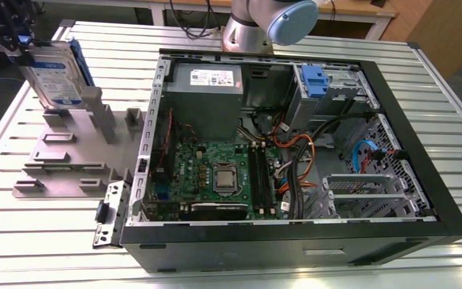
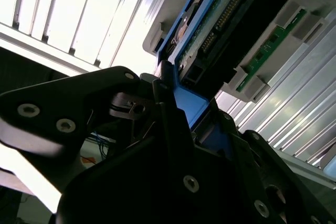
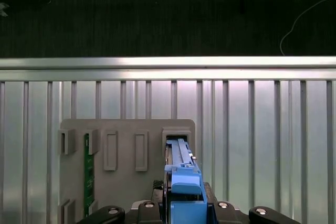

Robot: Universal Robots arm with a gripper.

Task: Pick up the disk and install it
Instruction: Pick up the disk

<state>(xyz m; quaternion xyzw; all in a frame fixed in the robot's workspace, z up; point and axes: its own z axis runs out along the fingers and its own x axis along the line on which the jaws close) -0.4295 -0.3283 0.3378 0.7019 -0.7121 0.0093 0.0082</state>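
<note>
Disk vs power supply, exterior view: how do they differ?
Place: the disk stands on edge outside the case, held by the gripper; the power supply sits inside it.
Shape: the disk is a thin slab; the power supply a bulkier box.
Look: the disk has a blue frame and white-and-blue label; the power supply is grey with a white sticker.
Both are greyish metal.

Arm [image 1: 243, 30]: round silver-grey tube section with a smooth finish. Its joint is closed by a pale blue-grey domed cap [image 1: 293, 21].

Gripper [image 1: 16, 42]: matte black throughout, built from flat plates and linkage bars with rounded ends.

In the second wrist view, a rounded black link plate [image 2: 63, 114] carries 2 silver screw heads [image 2: 29, 110]. 2 more sit on the main black body [image 2: 157, 192].

In the first wrist view, 4 bright screw heads are set in the black housing [image 3: 262, 216].
</note>
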